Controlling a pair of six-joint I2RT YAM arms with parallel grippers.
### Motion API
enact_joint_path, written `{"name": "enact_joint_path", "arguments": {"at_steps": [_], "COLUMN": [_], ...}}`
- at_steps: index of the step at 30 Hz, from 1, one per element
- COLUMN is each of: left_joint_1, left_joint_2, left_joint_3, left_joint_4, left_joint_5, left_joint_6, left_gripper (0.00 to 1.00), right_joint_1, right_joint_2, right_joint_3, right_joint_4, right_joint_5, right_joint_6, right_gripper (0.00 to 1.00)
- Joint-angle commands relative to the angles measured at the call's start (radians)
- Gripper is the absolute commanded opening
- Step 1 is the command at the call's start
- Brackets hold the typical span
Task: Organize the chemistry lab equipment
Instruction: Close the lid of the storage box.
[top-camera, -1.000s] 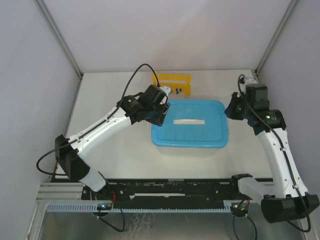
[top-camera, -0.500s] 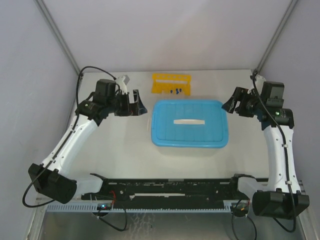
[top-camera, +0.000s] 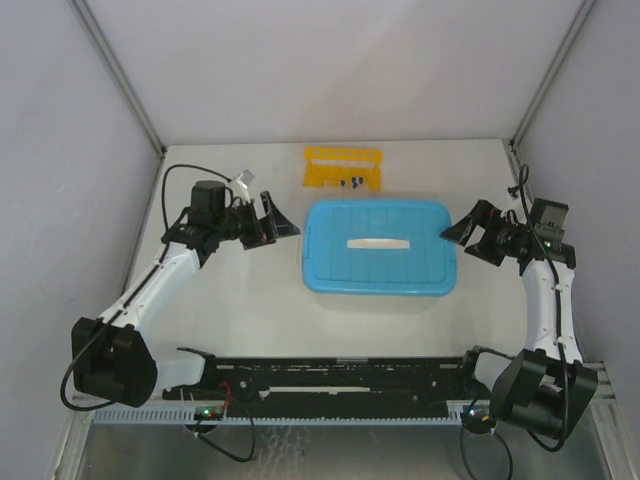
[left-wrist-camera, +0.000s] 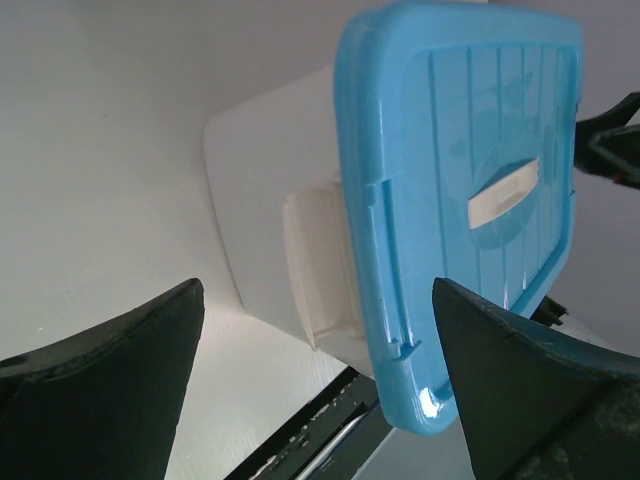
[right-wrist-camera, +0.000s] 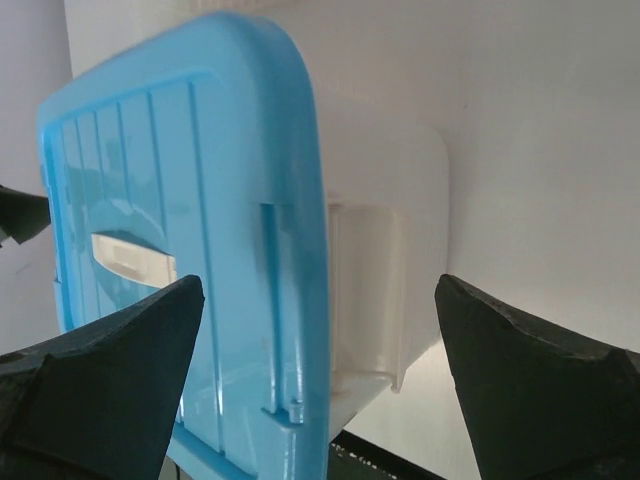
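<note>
Blue lid (top-camera: 377, 247) seated on white tub (left-wrist-camera: 270, 210). Left gripper (top-camera: 272, 222) and right gripper (top-camera: 470, 236) both released, empty, flanking tub. Yellow tube rack (top-camera: 343, 167) behind tub, blue-capped tubes (top-camera: 350, 182) seemingly beside it. Other equipment unseen, possibly boxed. Task not yet complete.

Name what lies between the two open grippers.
In the top view, the lidded white tub, its blue lid on, sits between the left gripper and right gripper.
</note>
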Motion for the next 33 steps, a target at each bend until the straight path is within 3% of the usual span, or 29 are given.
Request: {"name": "enact_joint_path", "arguments": {"at_steps": [1, 10, 33], "left_joint_1": [0.040, 0.039, -0.008], "left_joint_2": [0.002, 0.044, 0.150], "left_joint_3": [-0.031, -0.044, -0.011], "left_joint_4": [0.110, 0.221, 0.225], "left_joint_5": [0.083, 0.147, 0.186], "left_joint_6": [-0.033, -0.092, -0.078], "left_gripper": [1.00, 1.00, 1.00], "right_joint_1": [-0.011, -0.022, 0.046], "right_joint_2": [-0.018, 0.034, 0.124], "right_joint_3": [-0.043, -0.044, -0.060], "right_joint_4": [0.126, 0.138, 0.084], "right_joint_5": [-0.078, -0.120, -0.093], "right_joint_6": [0.038, 0.055, 0.041], "right_gripper": [0.99, 0.99, 0.97]}}
